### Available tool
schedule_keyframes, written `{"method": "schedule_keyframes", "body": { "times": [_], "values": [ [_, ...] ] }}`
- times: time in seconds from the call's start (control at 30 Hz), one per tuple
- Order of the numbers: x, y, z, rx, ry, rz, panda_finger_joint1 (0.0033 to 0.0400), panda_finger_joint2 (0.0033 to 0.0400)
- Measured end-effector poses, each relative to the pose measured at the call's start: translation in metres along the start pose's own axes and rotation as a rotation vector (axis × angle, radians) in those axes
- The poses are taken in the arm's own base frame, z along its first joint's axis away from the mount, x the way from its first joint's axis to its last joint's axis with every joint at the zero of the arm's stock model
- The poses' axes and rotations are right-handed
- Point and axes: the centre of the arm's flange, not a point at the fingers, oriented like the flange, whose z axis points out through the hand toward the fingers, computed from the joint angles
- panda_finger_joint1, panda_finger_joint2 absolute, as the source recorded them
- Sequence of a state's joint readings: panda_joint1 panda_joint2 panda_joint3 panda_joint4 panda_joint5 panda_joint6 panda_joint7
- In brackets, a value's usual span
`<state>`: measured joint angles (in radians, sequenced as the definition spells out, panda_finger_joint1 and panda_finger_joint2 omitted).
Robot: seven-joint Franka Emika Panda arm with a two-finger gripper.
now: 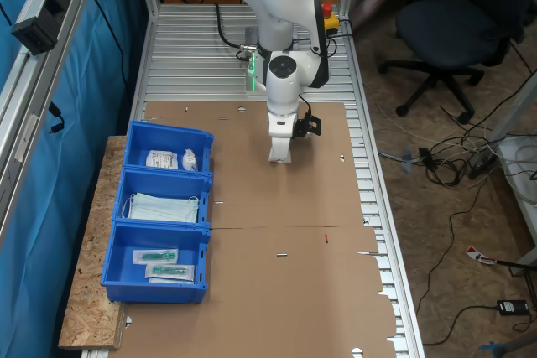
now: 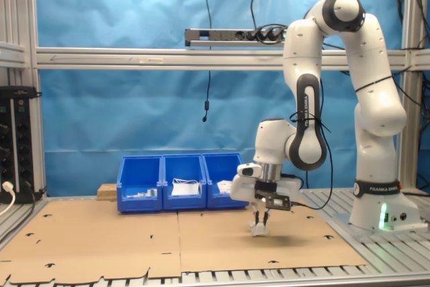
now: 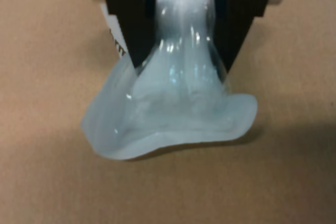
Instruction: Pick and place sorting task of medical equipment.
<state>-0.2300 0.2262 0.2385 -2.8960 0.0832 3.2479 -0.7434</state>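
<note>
A small white translucent packet of medical equipment (image 3: pixel 173 114) is pinched between my gripper's two black fingers (image 3: pixel 131 19), its lower half bulging out and curling just above the brown cardboard. In the first exterior view my gripper (image 1: pixel 280 153) points straight down over the middle of the cardboard sheet, with the packet (image 1: pixel 279 157) at its tip. In the second exterior view my gripper (image 2: pixel 261 224) hangs low over the cardboard, and the packet (image 2: pixel 259 230) shows as a pale scrap at its tips.
Three joined blue bins (image 1: pixel 161 211) stand along the first exterior view's left edge of the cardboard, holding white packets, folded masks and flat green-marked pouches. The same bins (image 2: pixel 180 183) stand behind the gripper in the second exterior view. An office chair (image 1: pixel 457 31) sits off the table.
</note>
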Motion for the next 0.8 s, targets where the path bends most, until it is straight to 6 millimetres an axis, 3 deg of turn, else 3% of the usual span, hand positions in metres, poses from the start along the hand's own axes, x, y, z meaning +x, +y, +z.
{"method": "schedule_keyframes", "body": {
  "times": [0.37, 0.8],
  "values": [
    [0.006, 0.006, -0.012, -0.030, 0.025, -0.003, 0.0071, 0.0071],
    [0.032, 0.030, -0.083, -0.154, 0.110, -0.018, 0.0071, 0.0071]
  ]
}}
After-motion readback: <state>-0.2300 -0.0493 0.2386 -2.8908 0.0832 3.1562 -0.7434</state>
